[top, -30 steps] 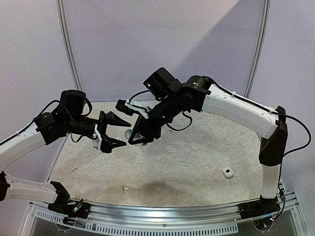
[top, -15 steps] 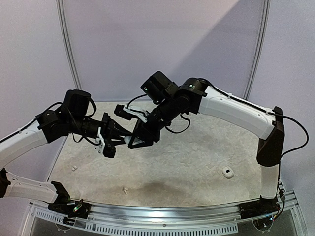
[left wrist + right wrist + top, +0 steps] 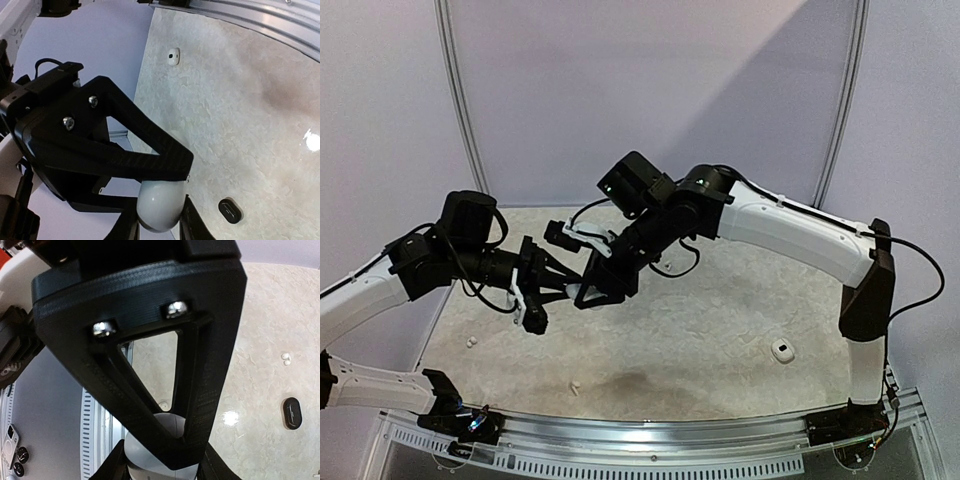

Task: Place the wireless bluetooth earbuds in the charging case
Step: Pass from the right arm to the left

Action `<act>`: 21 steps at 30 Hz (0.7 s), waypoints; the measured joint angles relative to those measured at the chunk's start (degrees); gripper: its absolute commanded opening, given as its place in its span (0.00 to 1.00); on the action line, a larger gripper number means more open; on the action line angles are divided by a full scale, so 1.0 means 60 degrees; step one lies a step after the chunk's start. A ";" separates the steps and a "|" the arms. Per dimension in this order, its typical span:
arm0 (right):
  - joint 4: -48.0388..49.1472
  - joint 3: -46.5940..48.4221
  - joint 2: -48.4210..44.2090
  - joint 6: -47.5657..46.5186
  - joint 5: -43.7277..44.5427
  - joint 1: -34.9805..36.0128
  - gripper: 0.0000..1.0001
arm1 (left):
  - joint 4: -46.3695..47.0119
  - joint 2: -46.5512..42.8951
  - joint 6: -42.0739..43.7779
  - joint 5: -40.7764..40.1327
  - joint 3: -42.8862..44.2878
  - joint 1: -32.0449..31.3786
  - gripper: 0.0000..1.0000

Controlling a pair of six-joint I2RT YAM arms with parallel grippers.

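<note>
Claws met in mid-air in the top view: the left claw and the right claw were nose to nose above the surface, with a sliver of the white case between them. One white earbud lay near the left edge and another bud near the front, both well apart from the claws. A white oval item sat far right, too small to name.

From the left wrist, the left claw's fingers were narrowed onto the rounded end of the white case, touching it on both sides. A black finger of the right claw crossed over its top. A black case lay on the surface beyond.

From the right wrist, the right claw's fingers stood partly closed, gripping the same white case at the frame's bottom. Two white buds lay just beside each other, near the black case.

Both claws shared the shell, probably to pry its lid or pass it over. One claw should anchor while the other alone moves, gently. The smooth, rounded shell could squirt free if both squeezed its ends. Staying over the surface would limit a drop. No bud was in a case yet.
</note>
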 measured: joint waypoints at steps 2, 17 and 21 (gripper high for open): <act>0.0000 0.0000 0.0106 -0.0044 0.0080 0.0073 0.25 | -0.0004 -0.0091 0.0313 -0.0015 -0.0182 0.0000 0.22; 0.0138 0.0331 0.0510 0.0153 0.0729 0.0087 0.21 | -0.1468 0.0306 0.2211 -0.0546 0.0412 -0.0109 0.22; 0.0146 0.0335 0.0641 0.0149 0.0703 0.0095 0.22 | -0.1566 0.0386 0.2324 -0.0729 0.0495 -0.0178 0.00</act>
